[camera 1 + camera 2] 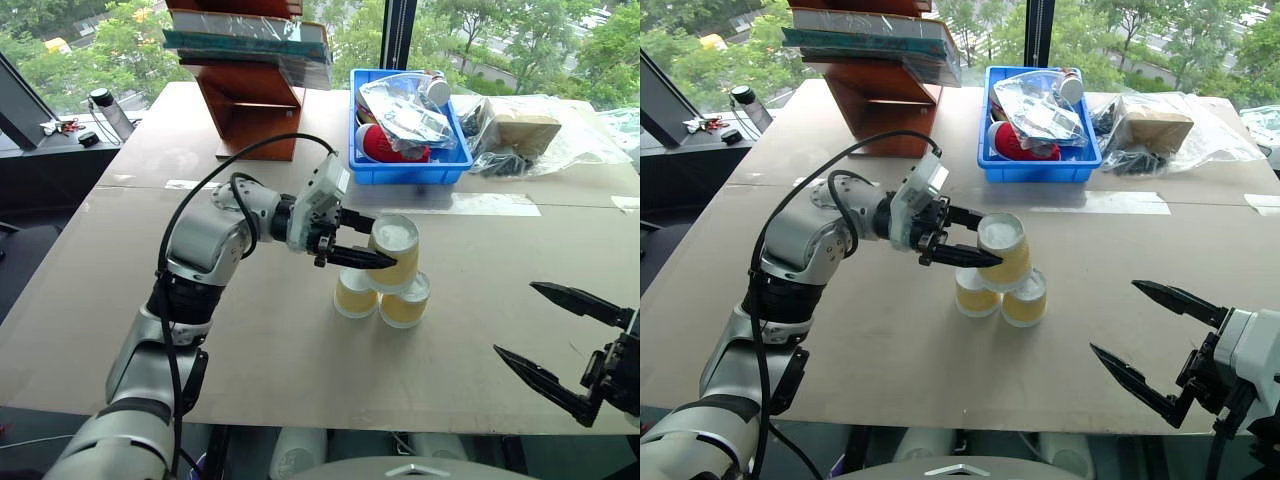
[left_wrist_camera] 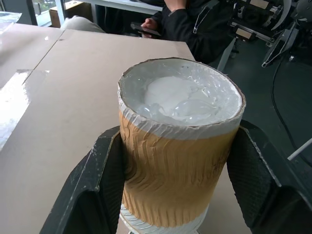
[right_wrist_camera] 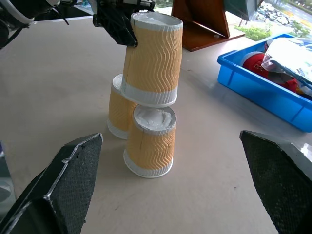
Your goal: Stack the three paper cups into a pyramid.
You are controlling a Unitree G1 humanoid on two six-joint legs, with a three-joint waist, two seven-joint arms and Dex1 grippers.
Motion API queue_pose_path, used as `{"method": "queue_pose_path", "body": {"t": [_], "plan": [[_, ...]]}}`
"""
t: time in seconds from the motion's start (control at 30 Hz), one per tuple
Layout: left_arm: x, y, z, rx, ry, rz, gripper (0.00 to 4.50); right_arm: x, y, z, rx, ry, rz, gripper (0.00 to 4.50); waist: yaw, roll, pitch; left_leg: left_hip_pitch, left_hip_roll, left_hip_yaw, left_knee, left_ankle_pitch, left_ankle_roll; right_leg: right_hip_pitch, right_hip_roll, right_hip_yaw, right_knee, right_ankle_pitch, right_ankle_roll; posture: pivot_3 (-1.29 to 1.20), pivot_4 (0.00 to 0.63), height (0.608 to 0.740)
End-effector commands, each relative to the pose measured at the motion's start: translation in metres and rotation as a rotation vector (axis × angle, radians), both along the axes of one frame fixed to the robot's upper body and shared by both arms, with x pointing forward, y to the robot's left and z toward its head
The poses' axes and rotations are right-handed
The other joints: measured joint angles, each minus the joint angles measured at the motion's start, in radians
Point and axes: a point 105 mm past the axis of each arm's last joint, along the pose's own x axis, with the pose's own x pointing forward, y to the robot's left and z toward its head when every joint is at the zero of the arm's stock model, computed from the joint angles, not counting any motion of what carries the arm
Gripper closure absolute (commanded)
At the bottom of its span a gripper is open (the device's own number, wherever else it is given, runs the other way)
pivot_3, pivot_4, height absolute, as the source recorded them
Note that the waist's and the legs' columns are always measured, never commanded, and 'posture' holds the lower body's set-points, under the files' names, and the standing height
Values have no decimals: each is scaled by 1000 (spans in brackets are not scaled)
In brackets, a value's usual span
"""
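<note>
While the two bottom cups, the left cup and the right cup, are standing upside down side by side in the middle of the frame on the brown table, the top cup is sitting upside down on them, a bit tilted; the left gripper is reaching in from the left and squeezing this top cup between its two black fingers; the right gripper is waiting at the lower right of the frame, well apart from the cups, with its fingers spread wide and nothing in them; a blue bin with bags in it is standing at the upper middle, and a wooden stand is standing to its left; a person in dark clothes is sitting past the table's far edge in the left wrist view.
</note>
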Motion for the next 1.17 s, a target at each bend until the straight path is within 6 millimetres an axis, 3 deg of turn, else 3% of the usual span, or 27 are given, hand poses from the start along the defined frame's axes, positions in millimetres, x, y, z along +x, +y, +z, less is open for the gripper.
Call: {"method": "queue_pose_path", "body": {"t": [0.03, 0.07, 0.1, 0.13, 0.17, 0.2, 0.33, 0.4, 0.5, 0.6, 0.7, 0.87, 1.03, 1.17], "plan": [[-5, -2, 0, 7, -12, -26, 1919, -3, 6, 6, -11, -35, 27, 0, 0, 0, 0, 0, 0, 0, 0, 0, 0, 0, 0, 0, 0, 0, 0, 0, 150, 740], [-6, -1, -3, 20, -20, -31, 1919, -3, 6, 5, -9, -32, 29, 0, 0, 0, 0, 0, 0, 0, 0, 0, 0, 0, 0, 0, 0, 0, 0, 0, 150, 740], [-6, -1, -4, 22, -23, -30, 1057, -3, 7, 4, -8, -29, 32, 0, 0, 0, 0, 0, 0, 0, 0, 0, 0, 0, 0, 0, 0, 0, 0, 0, 150, 740], [-6, -1, -5, 18, -22, -25, 777, -2, 7, 4, -8, -27, 34, 0, 0, 0, 0, 0, 0, 0, 0, 0, 0, 0, 0, 0, 0, 0, 0, 0, 150, 740], [-5, -1, -5, 17, -31, -20, 197, -2, 8, 4, -7, -26, 35, 0, 0, 0, 0, 0, 0, 0, 0, 0, 0, 0, 0, 0, 0, 0, 0, 0, 150, 740], [-4, 0, -5, 22, -49, -16, 41, -2, 9, 4, -7, -26, 39, 0, 0, 0, 0, 0, 0, 0, 0, 0, 0, 0, 0, 0, 0, 0, 0, 0, 150, 740], [-4, 8, -2, 20, -70, 8, 41, -2, 9, 4, -5, -24, 42, 0, 0, 0, 0, 0, 0, 0, 0, 0, 0, 0, 0, 0, 0, 0, 0, 0, 150, 740], [-7, 16, 9, -39, -64, 25, 41, 0, 8, 2, -12, -18, 42, 0, -1, 0, 0, 0, 0, 0, 0, 0, 0, 0, 0, 0, 0, 0, 0, 0, 150, 740], [-17, 39, 23, -111, -7, 60, 41, 2, 6, -3, -12, 5, 47, 0, -6, 0, 0, 0, 1, 0, 0, 0, 0, 0, 0, 0, 0, 0, 0, 0, 150, 740], [-21, 67, 20, -142, 24, 180, 41, 5, 2, -10, 8, 35, 43, 0, -8, 1, 0, 1, 1, 0, -1, 0, 0, 0, 0, 0, 0, 0, 0, 0, 150, 740], [-19, 93, 5, -153, 30, 337, 41, 5, -9, -19, 18, 62, 11, 0, 1, 1, 0, 1, 2, 0, -1, 0, 0, 0, -1, 0, 0, 0, 0, 0, 150, 740], [-21, 142, -38, -97, 55, 591, 41, 3, -24, -31, 22, 85, -54, 0, 0, 2, 0, 2, 2, 0, -1, 0, 0, 1, -1, 1, -1, 0, 0, 0, 150, 740], [-29, 160, -68, -36, 22, 730, 41, -9, -39, -42, -1, 143, -106, 0, 4, 2, -1, 2, 3, 0, -1, 0, 0, 1, -2, 0, -1, 0, 0, 0, 150, 740], [-35, 157, -76, -38, 61, 717, 41, -13, -49, -51, -18, 183, -119, 0, 3, 1, -1, 2, 3, 0, -1, 0, 0, 1, -3, 1, -1, -1, -2, 0, 150, 740]]}}
